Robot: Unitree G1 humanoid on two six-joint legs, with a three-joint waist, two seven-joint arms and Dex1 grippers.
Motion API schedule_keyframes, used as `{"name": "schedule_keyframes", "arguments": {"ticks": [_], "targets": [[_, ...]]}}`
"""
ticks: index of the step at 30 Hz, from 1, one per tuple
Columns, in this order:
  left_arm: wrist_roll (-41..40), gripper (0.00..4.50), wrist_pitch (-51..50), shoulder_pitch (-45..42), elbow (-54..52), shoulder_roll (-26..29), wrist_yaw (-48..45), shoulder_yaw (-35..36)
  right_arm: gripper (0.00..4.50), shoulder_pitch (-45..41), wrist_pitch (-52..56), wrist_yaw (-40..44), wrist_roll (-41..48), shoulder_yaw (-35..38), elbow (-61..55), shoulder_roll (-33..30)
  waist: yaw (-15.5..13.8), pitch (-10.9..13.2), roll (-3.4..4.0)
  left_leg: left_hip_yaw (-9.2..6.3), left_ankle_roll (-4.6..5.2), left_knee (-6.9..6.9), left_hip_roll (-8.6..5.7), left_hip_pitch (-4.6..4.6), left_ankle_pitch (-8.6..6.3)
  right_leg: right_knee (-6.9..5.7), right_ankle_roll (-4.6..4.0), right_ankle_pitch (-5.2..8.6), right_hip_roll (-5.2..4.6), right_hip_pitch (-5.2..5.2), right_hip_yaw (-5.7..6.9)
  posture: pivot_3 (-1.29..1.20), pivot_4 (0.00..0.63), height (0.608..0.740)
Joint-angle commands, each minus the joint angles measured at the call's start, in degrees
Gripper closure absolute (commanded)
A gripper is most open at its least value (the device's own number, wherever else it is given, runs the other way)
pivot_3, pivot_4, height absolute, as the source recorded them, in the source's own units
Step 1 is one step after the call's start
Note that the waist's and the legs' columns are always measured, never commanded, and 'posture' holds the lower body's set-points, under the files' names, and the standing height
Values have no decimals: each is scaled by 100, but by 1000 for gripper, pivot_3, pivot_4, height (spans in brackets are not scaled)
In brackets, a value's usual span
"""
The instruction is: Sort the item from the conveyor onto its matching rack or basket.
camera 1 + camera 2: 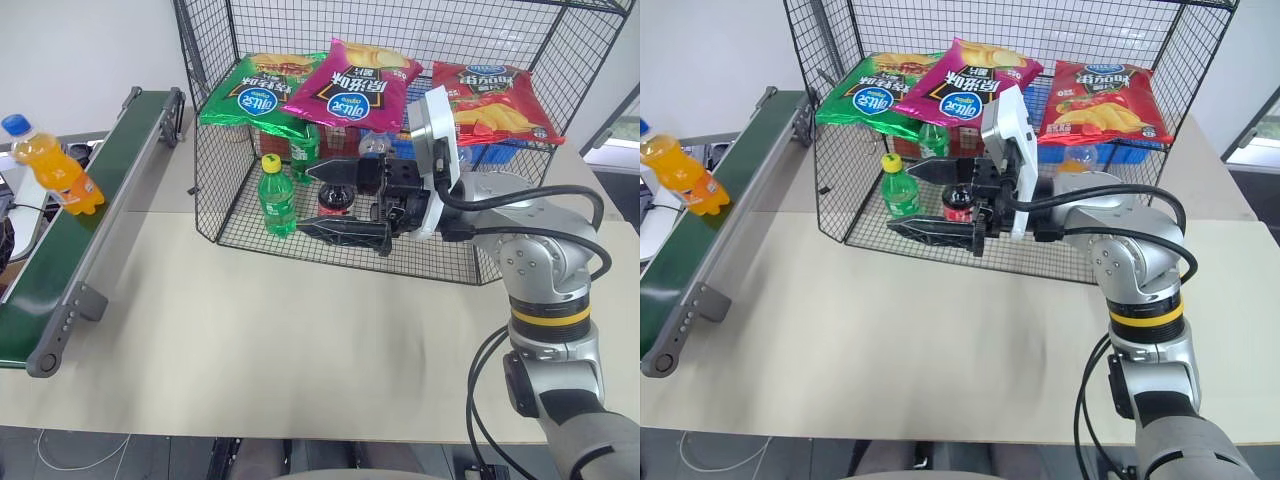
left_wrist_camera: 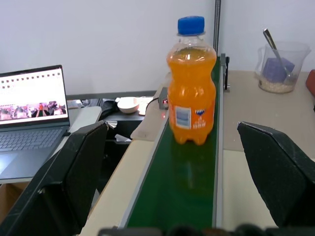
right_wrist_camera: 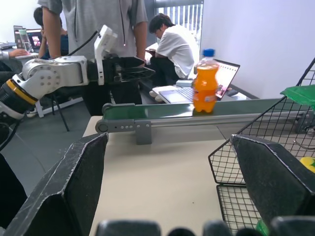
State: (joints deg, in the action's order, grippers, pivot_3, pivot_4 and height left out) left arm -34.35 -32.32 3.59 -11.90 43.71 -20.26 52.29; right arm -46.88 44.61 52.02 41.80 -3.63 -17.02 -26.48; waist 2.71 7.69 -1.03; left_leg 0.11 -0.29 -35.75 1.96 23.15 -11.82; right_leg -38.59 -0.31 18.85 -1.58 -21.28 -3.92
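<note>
Right tool (image 1: 345,203) level, gaping empty before cage (image 1: 240,130); left tool (image 3: 140,70) open (apparently empty).

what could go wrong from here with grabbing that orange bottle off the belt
The orange bottle stands tall and upright on the narrow conveyor, so a glancing touch could tip it off the side. The left gripper is open but not yet around it; closing early would miss. The right gripper hangs in front of the wire cage, where it could block the drop-off.

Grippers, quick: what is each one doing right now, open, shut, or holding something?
Left gripper: open, empty, facing the orange soda bottle on the conveyor.
Right gripper: open, empty.
</note>
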Motion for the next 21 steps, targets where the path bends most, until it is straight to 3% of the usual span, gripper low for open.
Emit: {"name": "schedule_keyframes", "arguments": {"ticks": [1, 8, 20, 21], "targets": [[172, 0, 267, -187, 189, 245, -131, -29, 89, -33, -132, -72, 36, 107, -247, 2, -3, 0, 0, -1, 0, 0, 1, 1, 0, 0, 0, 0, 0, -1, 3, 0, 150, 740], [334, 0, 308, -560, 710, 552, -333, -163, 89, -89, -137, -182, 37, 126, -236, 26, -6, 0, -1, -1, 0, 1, 1, 2, 0, 2, -1, -1, -6, -3, 6, 0, 150, 740], [349, 0, 189, -672, 1189, 511, -425, -216, 89, -141, -73, -349, 88, 168, -240, 27, -7, 1, -1, -2, 0, 4, 1, 3, 0, 0, -2, -1, -14, -7, 10, 0, 150, 740], [270, 259, 126, -660, 1193, 474, -456, -182, 33, -145, -72, -357, 86, 168, -240, 24, -6, 1, -1, -2, 0, 4, 1, 3, 0, 0, -2, -1, -16, -7, 11, 0, 150, 740]]}}
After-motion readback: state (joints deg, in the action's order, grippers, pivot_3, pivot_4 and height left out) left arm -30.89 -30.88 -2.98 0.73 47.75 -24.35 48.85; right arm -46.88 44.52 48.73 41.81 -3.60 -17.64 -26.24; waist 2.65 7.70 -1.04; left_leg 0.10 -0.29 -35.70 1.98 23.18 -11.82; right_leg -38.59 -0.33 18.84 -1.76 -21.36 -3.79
